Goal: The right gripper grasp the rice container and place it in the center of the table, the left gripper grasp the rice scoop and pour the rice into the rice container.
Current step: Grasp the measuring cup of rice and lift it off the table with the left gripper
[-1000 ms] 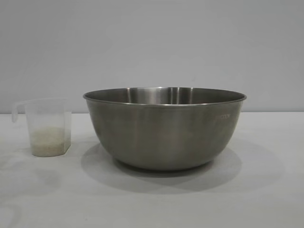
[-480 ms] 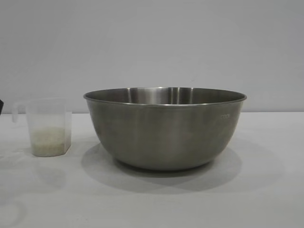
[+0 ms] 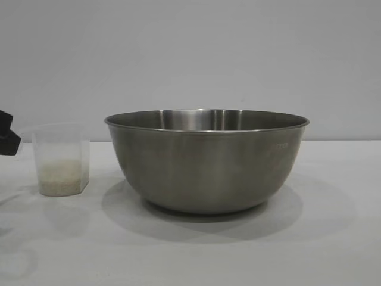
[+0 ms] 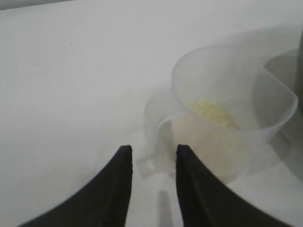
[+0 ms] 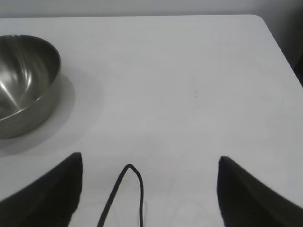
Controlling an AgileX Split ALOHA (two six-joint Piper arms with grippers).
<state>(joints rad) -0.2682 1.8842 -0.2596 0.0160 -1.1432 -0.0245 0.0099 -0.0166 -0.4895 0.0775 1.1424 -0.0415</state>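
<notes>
We see the rice container (image 3: 206,159), a big brushed-steel bowl, standing upright near the middle of the white worktop (image 3: 333,238), with nothing in the part of its inside that shows. Just to its left in the exterior view, apart from it, stands the rice scoop (image 3: 60,159), a small translucent cup, upright, with a low layer of rice (image 3: 59,176) at its bottom. The left gripper (image 3: 8,136) shows only as a dark tip at the left edge of that view, right beside the scoop's handle side. From the left wrist view we find its jaws a narrow gap apart, their tips on either side of the scoop's loop handle (image 4: 156,137); they do not seem to press on it, though we cannot be certain of contact. The cream grains lie inside the cup beyond the tips. The right gripper (image 5: 149,189) hangs over bare worktop well away from the bowl, its jaws wide apart and holding nothing, a thin black cable (image 5: 124,194) looping between them.
</notes>
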